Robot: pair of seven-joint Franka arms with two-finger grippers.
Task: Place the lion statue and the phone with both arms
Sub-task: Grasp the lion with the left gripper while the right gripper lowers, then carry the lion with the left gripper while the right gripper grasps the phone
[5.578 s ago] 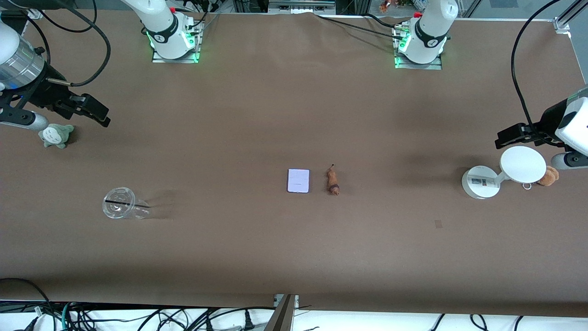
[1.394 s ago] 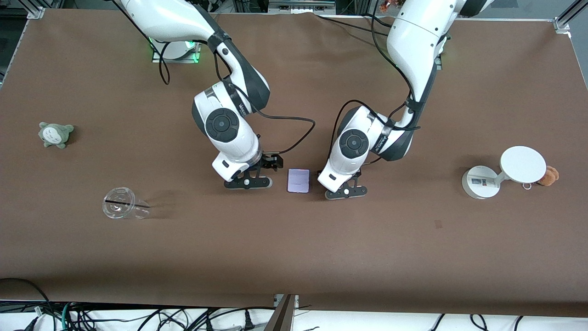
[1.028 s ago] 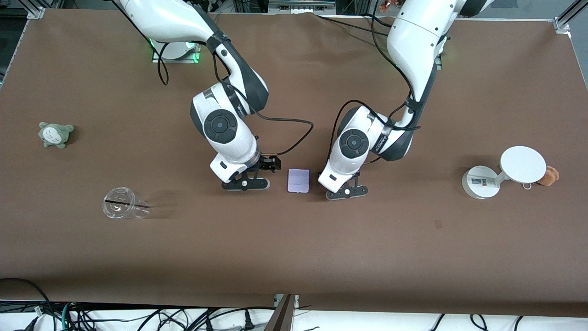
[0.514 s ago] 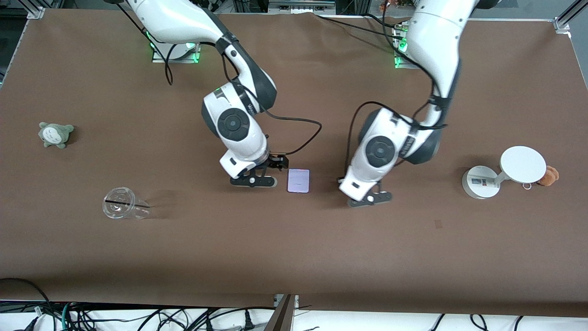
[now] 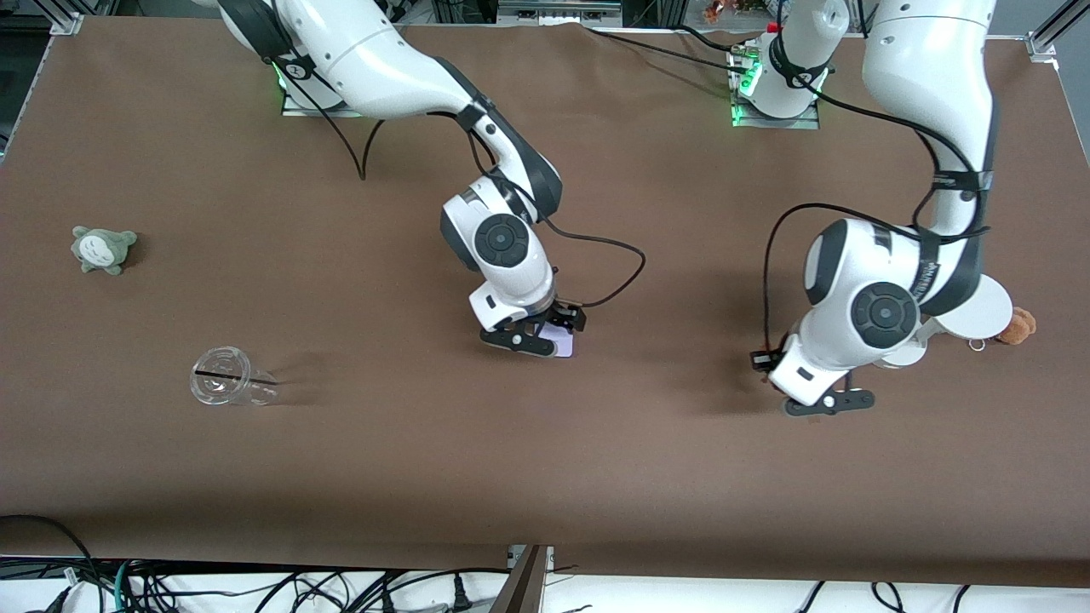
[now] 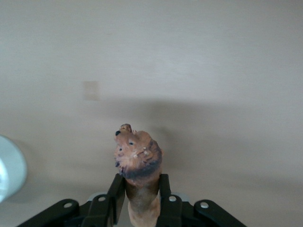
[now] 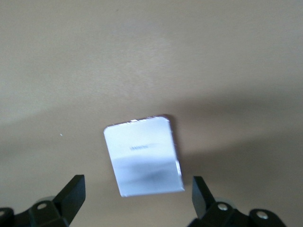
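Since half a second ago the left pincer (image 6: 140, 201), clamped on the lion statue (image 6: 137, 163), has carried it off toward the white stand (image 5: 979, 311), while the right pincer (image 7: 137, 198) moved over the phone (image 7: 144, 156) on the desk (image 5: 545, 477), fingers spread wide, nothing gripped.

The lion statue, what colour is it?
Orange-brown with a darker band, best seen in the left wrist view, where the lion statue sits clamped in the left tool.
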